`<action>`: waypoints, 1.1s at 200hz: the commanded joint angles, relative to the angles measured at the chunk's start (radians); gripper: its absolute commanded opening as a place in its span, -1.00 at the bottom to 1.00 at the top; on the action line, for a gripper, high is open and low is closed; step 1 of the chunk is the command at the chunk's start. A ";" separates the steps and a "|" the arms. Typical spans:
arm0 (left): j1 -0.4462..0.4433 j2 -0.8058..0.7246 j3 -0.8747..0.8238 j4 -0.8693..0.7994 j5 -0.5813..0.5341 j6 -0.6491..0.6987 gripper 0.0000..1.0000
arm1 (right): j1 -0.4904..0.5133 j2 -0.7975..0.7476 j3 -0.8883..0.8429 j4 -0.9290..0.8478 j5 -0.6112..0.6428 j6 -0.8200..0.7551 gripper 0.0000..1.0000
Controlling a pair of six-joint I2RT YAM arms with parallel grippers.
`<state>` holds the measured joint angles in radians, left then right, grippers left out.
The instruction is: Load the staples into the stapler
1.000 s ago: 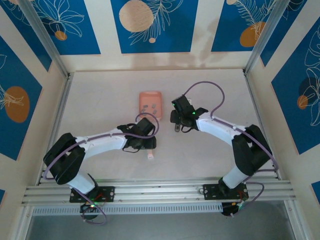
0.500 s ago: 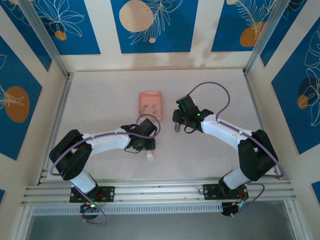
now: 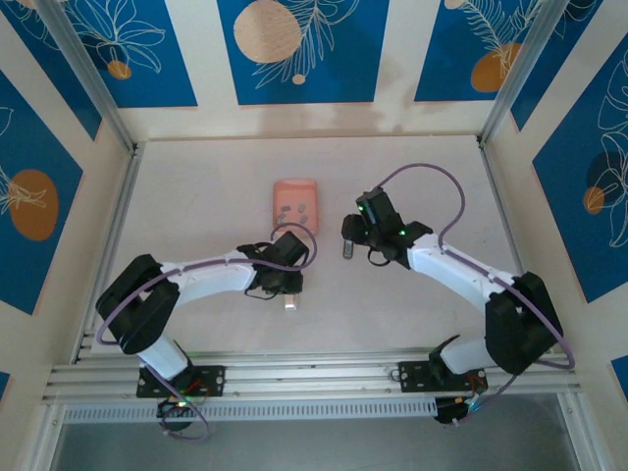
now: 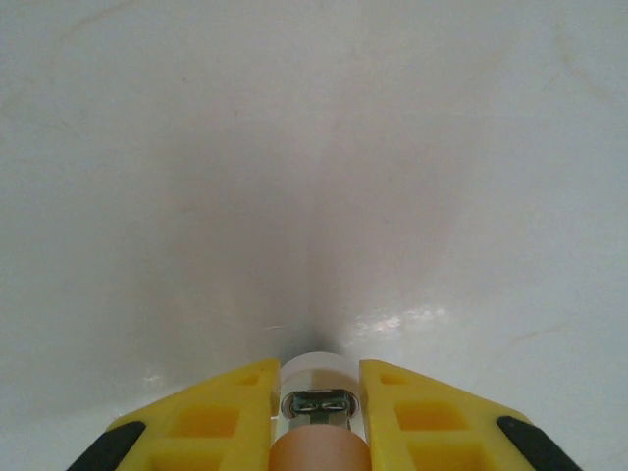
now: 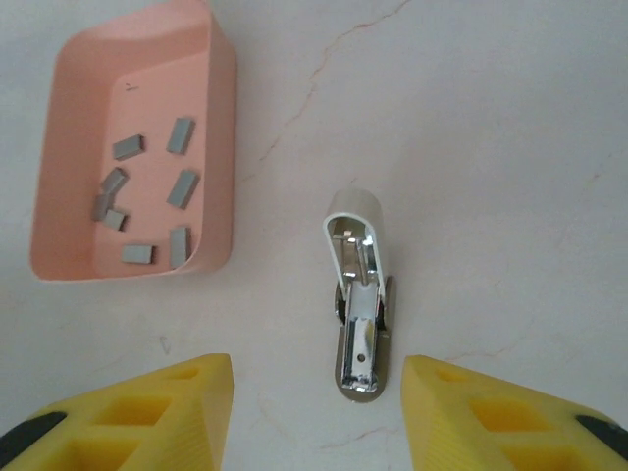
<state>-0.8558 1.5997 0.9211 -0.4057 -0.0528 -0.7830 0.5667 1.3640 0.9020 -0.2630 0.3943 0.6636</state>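
— Left fingers point(image 4: 206, 417): how do they stand?
— Clenched on a pink oblong piece point(image 4: 318, 454). Its pale rounded end, with a small metal part set in it, pokes out between the two yellow tips. It is low over the counter point(image 4: 314, 147), but I cannot tell whether it touches.
— And the right fingers point(image 5: 162, 412)?
— Released and about half open, grasping nothing.
— Where is the stapler point(image 5: 359, 314)?
— It is lying on the counter, between the two right tips as the wrist camera sees it, touching neither. Its pale cover looks swung open, and the slim silver inner part is bare along its length.
— The staples point(image 5: 182, 186)?
— Several small grey strips lie loose on the floor of a salmon-pink tray point(image 5: 78, 88), scattered at different angles.
— How does the tray sit relative to the stapler?
— It is near the stapler, to its left in the right wrist view, and not touching it. From above, the tray lies farther from the arm bases than the left fingers. The stapler sits to the tray's right, close by the right wrist.
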 commanded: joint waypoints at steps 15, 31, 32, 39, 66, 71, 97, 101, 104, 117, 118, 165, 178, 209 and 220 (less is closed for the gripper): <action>-0.010 -0.145 -0.049 0.110 0.027 0.108 -0.75 | -0.043 -0.141 -0.134 0.189 -0.236 -0.006 -0.02; -0.010 -0.214 -0.114 0.222 0.049 0.174 -0.75 | -0.064 -0.180 -0.169 0.226 -0.342 -0.011 -0.02; -0.010 -0.216 -0.119 0.231 0.051 0.179 -0.75 | -0.065 -0.182 -0.170 0.228 -0.348 -0.012 -0.02; -0.011 -0.248 -0.153 0.294 0.069 0.218 -0.75 | -0.071 -0.195 -0.178 0.234 -0.388 -0.016 -0.01; -0.010 -0.337 -0.277 0.543 0.140 0.377 -0.74 | -0.074 -0.238 -0.189 0.224 -0.502 -0.042 -0.01; -0.009 -0.350 -0.297 0.587 0.148 0.414 -0.74 | -0.067 -0.246 -0.193 0.210 -0.493 -0.045 -0.02; -0.009 -0.392 -0.367 0.733 0.241 0.611 -0.76 | -0.040 -0.311 -0.228 0.165 -0.431 -0.056 -0.02; -0.009 -0.394 -0.376 0.751 0.262 0.638 -0.76 | -0.041 -0.320 -0.231 0.159 -0.435 -0.060 -0.02; -0.009 -0.394 -0.381 0.764 0.280 0.655 -0.76 | -0.040 -0.327 -0.235 0.156 -0.440 -0.062 -0.02; -0.009 -0.390 -0.397 0.811 0.367 0.758 -0.77 | -0.040 -0.347 -0.238 0.133 -0.477 -0.080 -0.02; -0.009 -0.389 -0.398 0.814 0.373 0.764 -0.77 | -0.040 -0.347 -0.237 0.130 -0.480 -0.081 -0.02; -0.009 -0.333 -0.374 0.846 0.551 1.002 -0.75 | -0.054 -0.426 -0.306 0.085 -0.654 -0.137 -0.05; -0.009 -0.317 -0.373 0.878 0.591 1.040 -0.74 | -0.079 -0.444 -0.308 0.053 -0.730 -0.156 -0.05; -0.009 -0.266 -0.393 0.968 0.664 1.145 -0.74 | -0.120 -0.470 -0.310 0.024 -0.940 -0.179 -0.05; -0.009 -0.250 -0.394 0.975 0.688 1.184 -0.74 | -0.121 -0.476 -0.314 0.008 -0.974 -0.183 -0.05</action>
<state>-0.8558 1.3193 0.5282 0.4763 0.5232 0.2573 0.4553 0.9157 0.5995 -0.2024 -0.3904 0.5198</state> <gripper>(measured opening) 0.219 0.475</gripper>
